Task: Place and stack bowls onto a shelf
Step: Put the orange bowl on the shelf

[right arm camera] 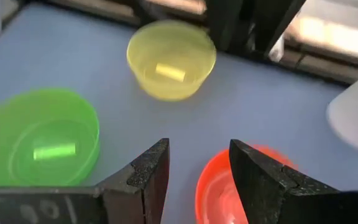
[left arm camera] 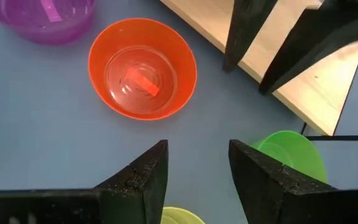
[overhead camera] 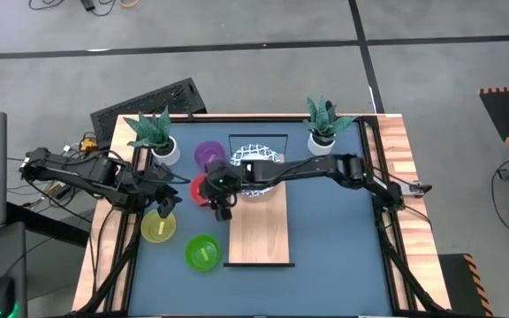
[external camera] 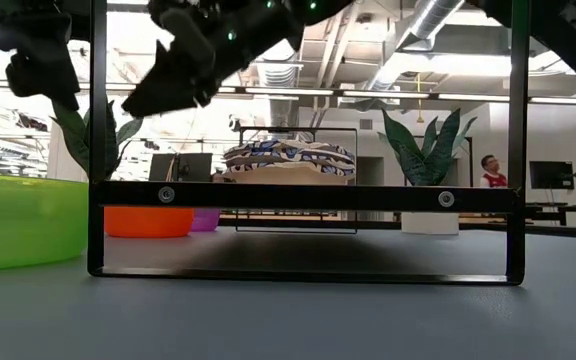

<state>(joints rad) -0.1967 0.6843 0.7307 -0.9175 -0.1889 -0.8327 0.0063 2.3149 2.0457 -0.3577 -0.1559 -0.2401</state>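
Two white bowls with blue-patterned rims (overhead camera: pixel 256 168) sit stacked on the far end of the light-wood shelf (overhead camera: pixel 259 231). On the blue table to its left stand the purple bowl (overhead camera: pixel 208 155), red bowl (overhead camera: pixel 199 188), yellow bowl (overhead camera: pixel 158 228) and green bowl (overhead camera: pixel 202 253), all upright on their bases. My right gripper (overhead camera: pixel 223 208) is open, above the table between the red bowl (right arm camera: pixel 241 186) and the shelf's left edge. My left gripper (overhead camera: pixel 164 205) is open and empty above the yellow bowl's far rim, facing the red bowl (left arm camera: pixel 143 68).
Two white plant pots with green plants stand at the far corners (overhead camera: pixel 161 148) (overhead camera: pixel 323 137). A black wire frame (overhead camera: pixel 258 141) stands behind the white bowls. The shelf's near half is bare wood. A person (external camera: pixel 488 170) shows in the room beyond the table.
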